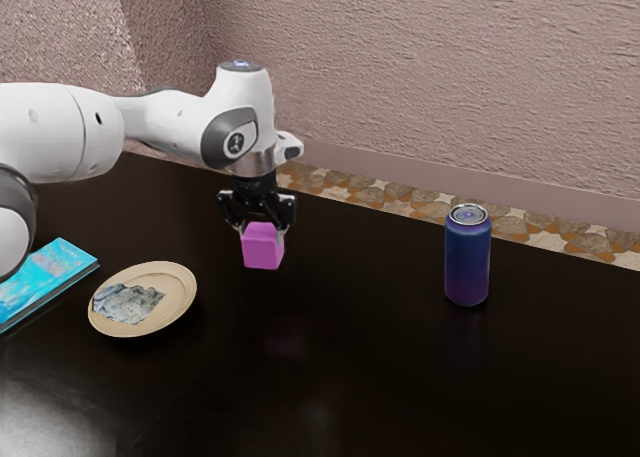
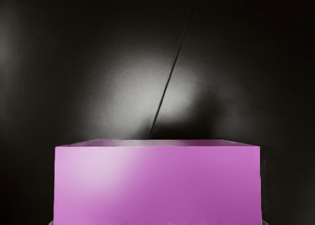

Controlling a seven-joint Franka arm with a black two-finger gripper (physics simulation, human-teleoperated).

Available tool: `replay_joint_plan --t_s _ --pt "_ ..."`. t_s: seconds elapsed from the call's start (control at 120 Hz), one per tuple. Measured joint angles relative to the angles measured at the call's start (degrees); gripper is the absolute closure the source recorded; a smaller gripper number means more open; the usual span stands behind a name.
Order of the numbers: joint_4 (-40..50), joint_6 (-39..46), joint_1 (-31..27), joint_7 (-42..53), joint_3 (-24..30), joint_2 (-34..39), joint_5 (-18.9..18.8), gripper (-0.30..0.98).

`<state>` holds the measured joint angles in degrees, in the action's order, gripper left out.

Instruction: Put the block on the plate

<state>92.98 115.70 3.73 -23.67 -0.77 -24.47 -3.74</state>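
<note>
The pink block (image 1: 263, 249) is up in the air, over the table (image 1: 350, 397). The black gripper (image 1: 263, 230) has it from two sides, with one finger on each side. The fingers stand as far apart as the block is wide, and they pinch it tight.

Make the block the middle of a clock in the exterior view. The gripper is at twelve o'clock, pointing down. The white and gray arm (image 1: 170, 117) comes in from ten o'clock and bends down to it.

The round tan plate (image 1: 178, 297) is at eight o'clock, near the block but not touching it. It has a gray and blue patch (image 1: 125, 303) on it. The block is not on the plate. A bright blue book (image 1: 45, 272) lies just past nine o'clock toward eight, near the plate. The exterior view's left edge cuts it off.

At three o'clock, well apart from the block, a can (image 1: 467, 262) stands up straight. It is blue up high, purple down low, and has a silver top.

The table is black and shiny. Past it, from one to three o'clock, is a floor with brown and tan stones (image 1: 420, 199). The bumpy pinkish wall (image 1: 420, 67) goes up behind that.

In the wrist view, a thin dark line (image 2: 169, 77) runs across the table, by a soft white glow (image 2: 128, 92).
</note>
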Motion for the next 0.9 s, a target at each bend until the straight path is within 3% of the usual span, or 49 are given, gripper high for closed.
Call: replay_joint_plan --t_s 0.467,0.9 --pt "1.7 -1.5 -8.0 2.6 1.5 2.2 -2.3 0.26" --pt "7.8 -1.9 -29.0 4.4 15.3 4.8 -6.9 0.26"
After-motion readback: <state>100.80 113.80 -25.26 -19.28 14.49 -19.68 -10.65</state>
